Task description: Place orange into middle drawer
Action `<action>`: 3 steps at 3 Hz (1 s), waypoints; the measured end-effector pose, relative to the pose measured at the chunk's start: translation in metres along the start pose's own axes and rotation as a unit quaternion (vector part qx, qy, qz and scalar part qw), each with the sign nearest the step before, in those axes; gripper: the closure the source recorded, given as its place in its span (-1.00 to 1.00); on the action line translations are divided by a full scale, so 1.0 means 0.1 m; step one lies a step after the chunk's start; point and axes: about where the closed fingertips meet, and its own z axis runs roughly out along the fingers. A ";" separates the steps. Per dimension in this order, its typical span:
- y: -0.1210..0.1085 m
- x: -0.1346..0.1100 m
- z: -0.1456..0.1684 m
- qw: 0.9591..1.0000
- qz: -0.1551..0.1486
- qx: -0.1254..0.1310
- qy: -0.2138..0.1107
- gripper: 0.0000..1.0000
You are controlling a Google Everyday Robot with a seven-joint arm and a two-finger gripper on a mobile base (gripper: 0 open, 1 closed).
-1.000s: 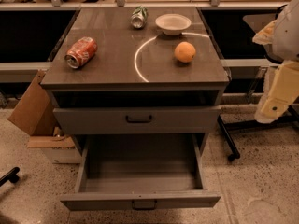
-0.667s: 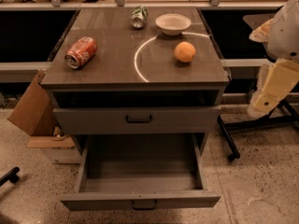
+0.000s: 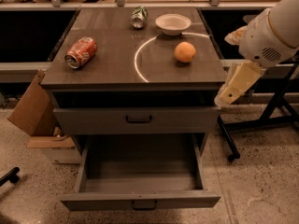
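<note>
The arm (image 3: 275, 29) is seen entering from the right edge, with its white housing held beside the right side of the cabinet top (image 3: 107, 69). Its cream gripper (image 3: 224, 96) is angled down and to the left, the tip set just off the cabinet's right front corner at the level of the upper drawer (image 3: 93, 120); it is wide open. The orange (image 3: 185, 52) is found resting on the cabinet top, right of centre, near the white bowl (image 3: 173, 23) and apart from the gripper, while the middle drawer (image 3: 140, 201) is pulled out below.
</note>
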 end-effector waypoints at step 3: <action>-0.47 -0.08 0.41 0.997 0.037 -0.005 -0.071 -1.00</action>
